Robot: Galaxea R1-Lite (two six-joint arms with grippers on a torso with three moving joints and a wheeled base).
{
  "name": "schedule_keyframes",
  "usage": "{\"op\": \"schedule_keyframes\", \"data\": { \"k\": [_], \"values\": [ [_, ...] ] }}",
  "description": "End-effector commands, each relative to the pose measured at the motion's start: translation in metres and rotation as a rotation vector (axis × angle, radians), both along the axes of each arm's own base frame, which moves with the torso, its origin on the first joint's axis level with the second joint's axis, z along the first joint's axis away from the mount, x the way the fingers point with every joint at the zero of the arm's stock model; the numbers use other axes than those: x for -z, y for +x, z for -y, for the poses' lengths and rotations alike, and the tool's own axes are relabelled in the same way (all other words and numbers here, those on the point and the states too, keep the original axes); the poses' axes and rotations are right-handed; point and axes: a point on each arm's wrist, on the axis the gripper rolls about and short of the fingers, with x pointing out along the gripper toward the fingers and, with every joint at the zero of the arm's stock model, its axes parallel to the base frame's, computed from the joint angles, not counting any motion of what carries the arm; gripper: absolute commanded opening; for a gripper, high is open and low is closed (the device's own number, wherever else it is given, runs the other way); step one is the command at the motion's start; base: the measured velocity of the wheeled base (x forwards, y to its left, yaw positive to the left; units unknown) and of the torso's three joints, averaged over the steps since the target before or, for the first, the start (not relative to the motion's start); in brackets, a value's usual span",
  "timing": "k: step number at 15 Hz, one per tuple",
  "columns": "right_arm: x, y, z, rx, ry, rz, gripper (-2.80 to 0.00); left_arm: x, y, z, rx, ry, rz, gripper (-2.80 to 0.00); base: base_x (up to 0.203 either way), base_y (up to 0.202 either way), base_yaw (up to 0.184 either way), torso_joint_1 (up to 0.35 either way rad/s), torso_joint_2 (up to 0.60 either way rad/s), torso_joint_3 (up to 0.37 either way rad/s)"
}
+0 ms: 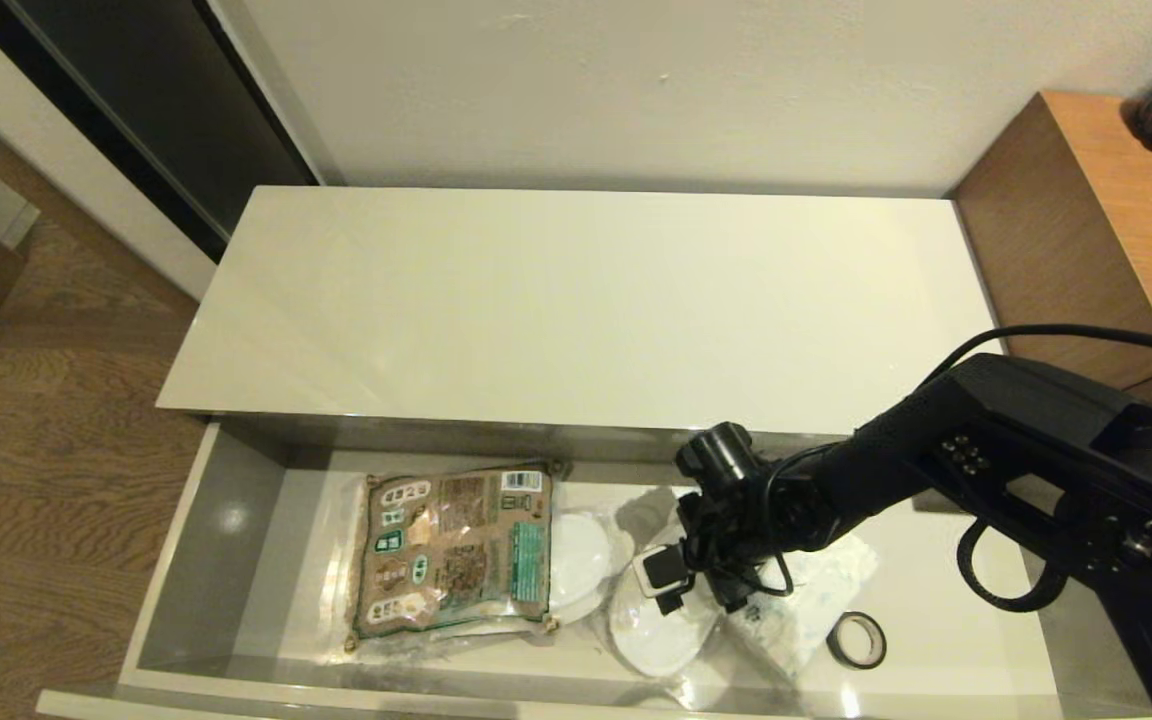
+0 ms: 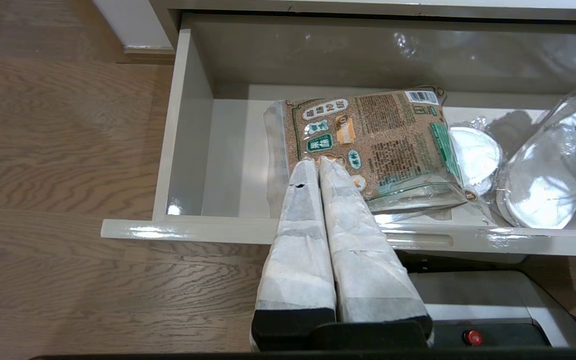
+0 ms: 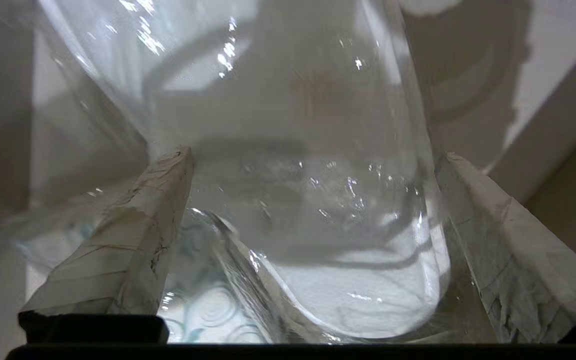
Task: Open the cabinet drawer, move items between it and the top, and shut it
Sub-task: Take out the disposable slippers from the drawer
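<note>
Drawer (image 1: 236,560) pulled out | your right gripper (image 3: 313,165) inside it, fingers spread wide around the bagged slipper (image 3: 318,240) | left gripper (image 2: 319,165) pressed closed, empty, at the drawer's front

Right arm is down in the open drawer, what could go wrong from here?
1. The right gripper has open fingers straddling the slipper in slick clear plastic; they may pinch only the wrap and slip.
2. The tissue pack lies against the slipper and could get dragged along.
3. The tape ring sits close by and could be knocked.
</note>
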Motion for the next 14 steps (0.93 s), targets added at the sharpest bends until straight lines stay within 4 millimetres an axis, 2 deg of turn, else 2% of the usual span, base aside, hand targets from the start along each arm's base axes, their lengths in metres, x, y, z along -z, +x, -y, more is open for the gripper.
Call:
{"op": "schedule_keyframes", "data": {
  "k": [1, 7, 13, 14],
  "values": [
    [0.005, 0.007, 0.005, 0.009, -0.005, 0.000, 0.00, 0.000, 0.000, 0.000, 0.000, -0.001, -0.001, -2.80, 0.000, 0.000, 0.000, 0.000, 0.00, 0.000],
    [0.012, 0.011, 0.004, 0.004, 0.025, 0.044, 0.00, 0.000, 0.000, 0.000, 0.000, -0.001, -0.001, -2.80, 0.000, 0.000, 0.000, 0.000, 0.00, 0.000],
    [-0.009, 0.007, 0.005, -0.072, -0.024, 0.109, 0.00, 0.000, 0.000, 0.000, 0.000, -0.001, -0.001, -2.80, 0.000, 0.000, 0.000, 0.000, 0.00, 0.000],
    [-0.019, 0.003, 0.006, -0.066, -0.026, 0.127, 0.00, 0.000, 0.000, 0.000, 0.000, -0.001, -0.001, -2.80, 0.000, 0.000, 0.000, 0.000, 0.00, 0.000]
  ]
}}
